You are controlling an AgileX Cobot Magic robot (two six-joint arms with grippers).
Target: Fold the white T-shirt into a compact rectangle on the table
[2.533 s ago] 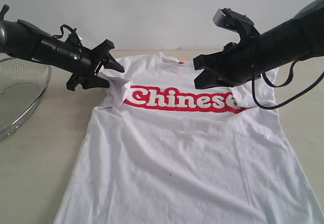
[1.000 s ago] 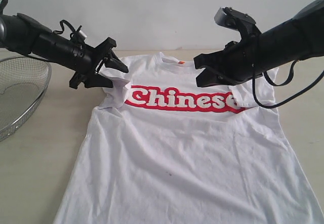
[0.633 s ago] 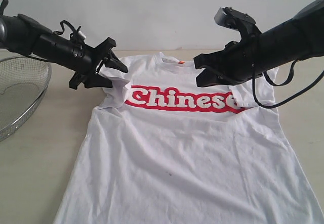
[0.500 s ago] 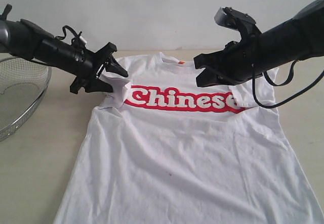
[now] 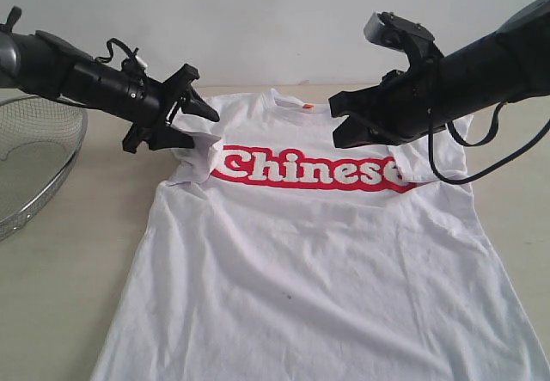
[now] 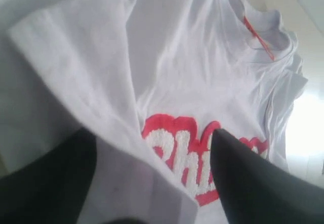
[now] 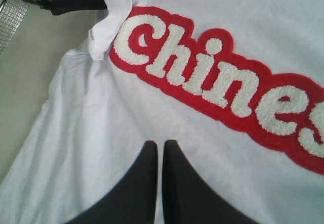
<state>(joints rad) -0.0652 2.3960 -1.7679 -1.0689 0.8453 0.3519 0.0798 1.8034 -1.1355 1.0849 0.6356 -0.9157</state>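
Note:
The white T-shirt (image 5: 318, 261) lies face up and spread out on the table (image 5: 69, 261), red "Chinese" lettering (image 7: 212, 77) across the chest. Its left sleeve (image 5: 196, 153) is folded inward, ending beside the letter C. My left gripper (image 5: 202, 130) stands open over that sleeve. In the left wrist view (image 6: 151, 132) the sleeve's fold runs between the two dark fingers (image 6: 243, 183). My right gripper (image 5: 337, 125) hovers above the right chest, shut and empty, its fingertips (image 7: 152, 150) pressed together over plain white cloth (image 7: 91, 148).
A round wire-mesh basket (image 5: 34, 157) sits at the table's left edge, close under the left arm. An orange neck tag (image 5: 307, 104) marks the collar at the far side. A black cable (image 5: 481, 170) droops from the right arm over the right sleeve.
The left gripper has shifted slightly toward the collar, still open over the folded sleeve. The right arm and the shirt body have not moved.

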